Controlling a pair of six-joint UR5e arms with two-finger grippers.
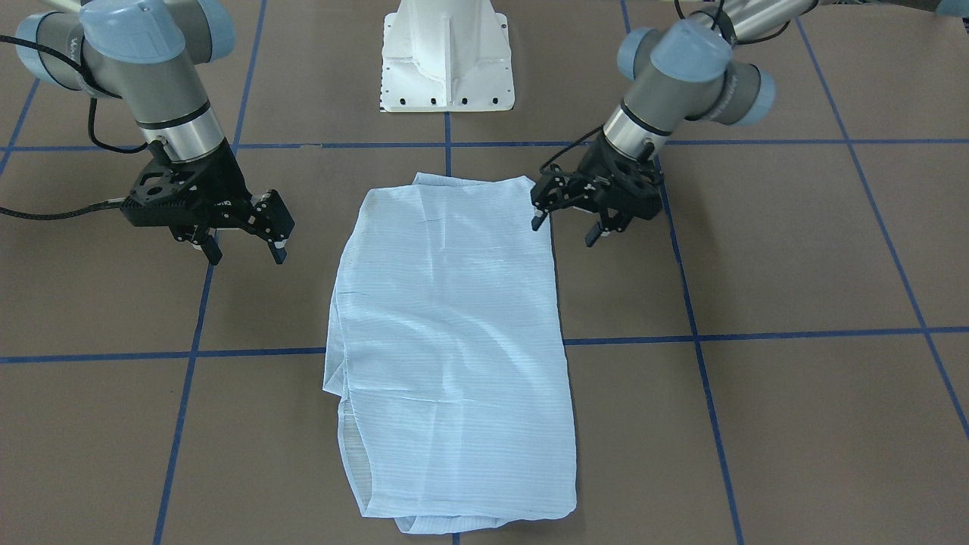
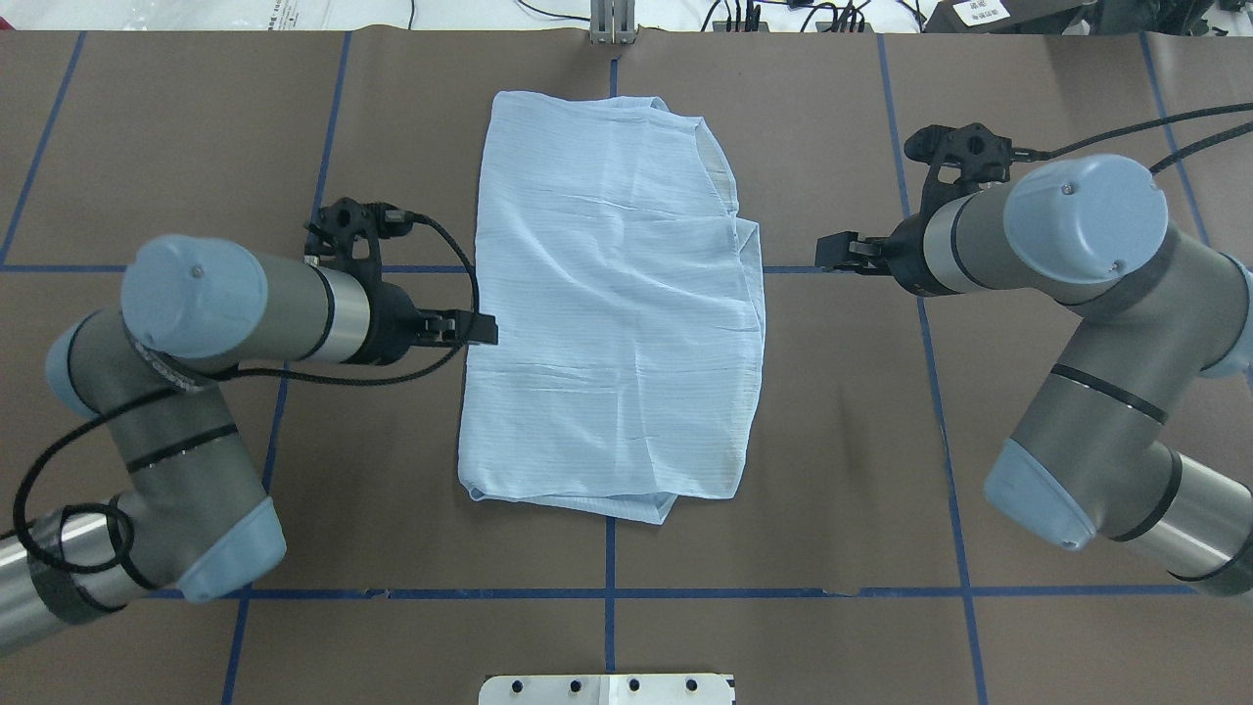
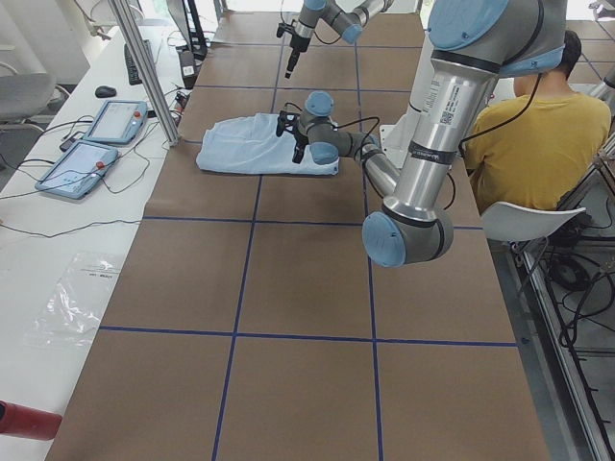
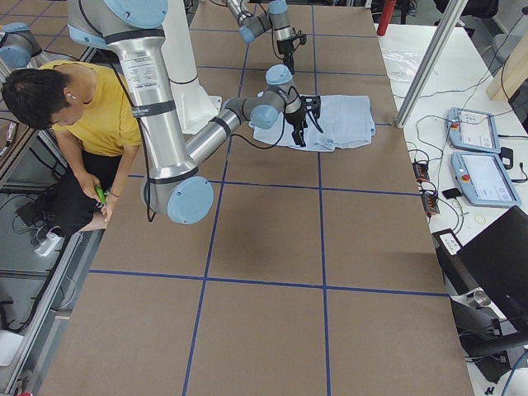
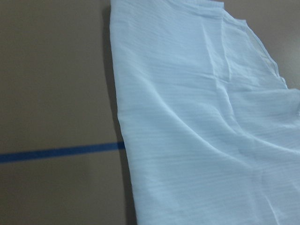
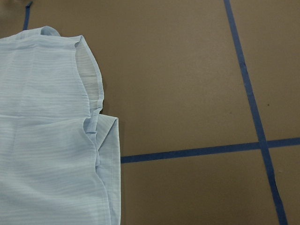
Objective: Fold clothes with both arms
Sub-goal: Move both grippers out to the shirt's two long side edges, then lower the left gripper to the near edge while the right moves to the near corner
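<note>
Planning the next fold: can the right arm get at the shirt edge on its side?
Probably yes. The right tool hangs open beside the shirt, apart from it, with only table surface showing between them. Nothing seems to block the way.

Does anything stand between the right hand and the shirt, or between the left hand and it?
Nothing visible does. Only bare brown table lies between the open right hand and the folded shirt. The open left hand hangs at the shirt's other long edge, with no object between them.
</note>
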